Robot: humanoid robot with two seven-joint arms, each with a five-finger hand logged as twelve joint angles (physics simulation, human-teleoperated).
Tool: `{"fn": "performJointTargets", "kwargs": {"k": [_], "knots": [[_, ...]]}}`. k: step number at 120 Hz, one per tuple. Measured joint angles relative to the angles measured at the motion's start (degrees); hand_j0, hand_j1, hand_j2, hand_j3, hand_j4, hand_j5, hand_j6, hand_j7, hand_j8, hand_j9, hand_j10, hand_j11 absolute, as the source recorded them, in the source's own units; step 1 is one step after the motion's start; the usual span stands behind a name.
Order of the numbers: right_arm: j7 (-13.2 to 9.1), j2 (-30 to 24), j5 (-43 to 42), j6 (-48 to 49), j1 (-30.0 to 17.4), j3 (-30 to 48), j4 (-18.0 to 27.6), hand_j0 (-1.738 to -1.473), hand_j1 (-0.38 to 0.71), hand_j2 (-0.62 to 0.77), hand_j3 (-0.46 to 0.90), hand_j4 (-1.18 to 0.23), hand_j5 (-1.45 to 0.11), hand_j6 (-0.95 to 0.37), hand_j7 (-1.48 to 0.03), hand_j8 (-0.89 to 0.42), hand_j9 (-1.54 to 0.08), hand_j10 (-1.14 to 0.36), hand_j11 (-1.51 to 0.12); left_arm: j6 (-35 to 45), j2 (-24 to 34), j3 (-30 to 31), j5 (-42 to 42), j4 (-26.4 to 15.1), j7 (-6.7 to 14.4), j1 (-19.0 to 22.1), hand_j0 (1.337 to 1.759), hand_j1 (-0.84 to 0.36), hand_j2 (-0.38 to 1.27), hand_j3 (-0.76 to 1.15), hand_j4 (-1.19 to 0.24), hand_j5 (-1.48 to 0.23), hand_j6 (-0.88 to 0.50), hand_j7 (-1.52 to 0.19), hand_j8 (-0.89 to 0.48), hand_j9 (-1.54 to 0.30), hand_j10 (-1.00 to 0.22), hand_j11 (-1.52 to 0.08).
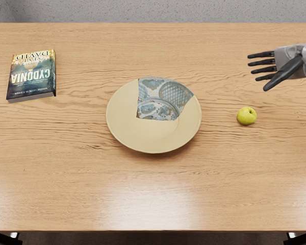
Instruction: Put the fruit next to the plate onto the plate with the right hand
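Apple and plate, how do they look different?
The apple is small and ball-shaped; the plate is much wider and flat. The apple is yellow-green all over; the plate is cream with a blue patterned patch. Both rest on the wooden table, apart from each other, and nothing touches either.

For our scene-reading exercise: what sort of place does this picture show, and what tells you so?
Probably a simulated robot workspace: a wooden table carrying a plate, a small yellow-green fruit and a book, with the right hand, fingers spread, at the right edge.
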Motion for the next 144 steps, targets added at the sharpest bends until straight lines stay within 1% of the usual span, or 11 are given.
{"fn": "performJointTargets", "kwargs": {"k": [25, 34, 38, 44, 58, 68, 79, 88, 100, 120, 144], "knots": [[0.00, 1.01, 0.12, 0.00, 0.56, 0.30, 0.69, -1.658, -0.35, 0.00, 0.00, 0.00, 0.00, 0.00, 0.00, 0.00, 0.00, 0.00, 0.00, 0.00, 0.00, -0.02, -0.01, 0.00, 0.00, 0.00, 1.658, 0.34, 0.00, 0.00, -0.01, -0.01, -0.01, -0.01, -0.01, -0.01, -0.01, -0.01], [0.00, 0.83, -4.41, 0.01, 4.24, -0.07, 2.27, -1.658, -0.35, 0.00, 0.00, 0.00, 0.00, 0.00, 0.00, 0.00, 0.00, 0.00, 0.00, 0.00, 0.00, -0.02, -0.02, 0.00, 0.01, 0.00, 1.658, 0.34, 0.00, 0.00, -0.01, -0.01, -0.01, -0.01, -0.01, -0.01, -0.01, -0.01], [0.00, 0.11, -8.34, 0.01, 7.14, -0.93, 5.66, -1.658, -0.35, 0.00, 0.00, 0.00, 0.00, 0.00, 0.00, 0.00, 0.00, 0.00, 0.00, 0.00, 0.00, -0.02, -0.01, 0.00, 0.02, 0.00, 1.658, 0.34, 0.00, 0.00, -0.01, -0.01, -0.01, -0.01, -0.01, -0.01, -0.01, -0.01], [0.00, -1.39, -13.26, -3.95, 12.46, -5.12, 13.60, -1.658, -0.35, 0.00, 0.00, 0.00, 0.00, 0.00, 0.00, 0.00, 0.00, 0.00, 0.00, 0.00, 0.00, -0.02, -0.02, 0.00, 0.01, 0.00, 1.658, 0.34, 0.00, 0.00, -0.01, -0.01, -0.01, -0.01, -0.01, -0.01, -0.01, -0.01], [0.00, -3.59, -18.82, -23.54, 19.86, -18.43, 30.21, -1.658, -0.35, 0.00, 0.00, 0.00, 0.00, 0.00, 0.00, 0.00, 0.00, 0.00, 0.00, 0.00, 0.00, -0.01, -0.02, 0.00, 0.01, 0.00, 1.658, 0.34, 0.00, 0.00, -0.01, -0.01, -0.01, -0.01, -0.01, -0.01, -0.01, -0.01], [0.00, -4.12, -22.63, -37.71, 20.78, -27.68, 38.96, -1.658, -0.35, 0.00, 0.00, 0.00, 0.00, 0.00, 0.00, 0.00, 0.00, 0.00, 0.00, 0.00, 0.00, -0.02, -0.02, 0.00, 0.02, 0.00, 1.658, 0.34, 0.00, 0.00, -0.01, -0.01, -0.01, -0.01, -0.01, -0.01, -0.01, -0.01], [0.00, -2.98, -29.76, -48.74, 16.34, -32.69, 44.54, -1.658, -0.35, 0.00, 0.00, 0.00, 0.00, 0.00, 0.00, 0.00, 0.00, 0.00, 0.00, 0.00, 0.00, -0.02, -0.02, 0.00, 0.02, 0.00, 1.658, 0.34, 0.00, 0.00, -0.01, -0.01, -0.01, -0.01, -0.01, -0.01, -0.01, -0.01], [0.00, -2.51, -32.90, -53.49, 14.09, -34.40, 46.38, -1.658, -0.34, 0.00, 0.00, -0.01, -0.01, -0.01, -0.01, -0.01, -0.01, -0.01, -0.01, 0.00, 0.00, -0.02, -0.02, 0.00, 0.02, 0.00, 1.658, 0.34, 0.00, 0.00, -0.01, -0.01, -0.01, -0.01, -0.01, -0.01, -0.01, -0.01], [0.00, -2.02, -34.72, -57.09, 12.25, -35.03, 47.11, -1.658, -0.24, -0.02, 0.00, -0.09, -0.12, -0.10, -0.12, -0.09, -0.12, -0.09, -0.12, 0.00, 0.00, -0.03, -0.02, 0.00, 0.01, 0.00, 1.658, 0.34, 0.00, 0.00, -0.01, -0.01, -0.01, -0.01, -0.01, -0.01, -0.01, -0.01], [0.00, 1.52, -35.62, -66.42, 10.38, -33.42, 46.90, -1.658, -0.14, -0.03, 0.00, -0.18, -0.23, -0.18, -0.23, -0.18, -0.23, -0.18, -0.23, 0.00, 0.00, -0.01, -0.02, 0.00, 0.01, 0.00, 1.658, 0.34, 0.00, 0.00, -0.01, -0.01, -0.01, -0.01, -0.01, -0.01, -0.01, -0.01], [0.00, 3.21, -35.82, -69.51, 7.77, -32.44, 45.23, -1.658, -0.09, -0.04, 0.00, -0.22, -0.28, -0.22, -0.28, -0.22, -0.28, -0.22, -0.28, 0.00, 0.00, -0.01, -0.02, 0.00, 0.01, 0.00, 1.658, 0.34, 0.00, 0.00, -0.01, -0.01, -0.01, -0.01, -0.01, -0.01, -0.01, -0.01]]}}
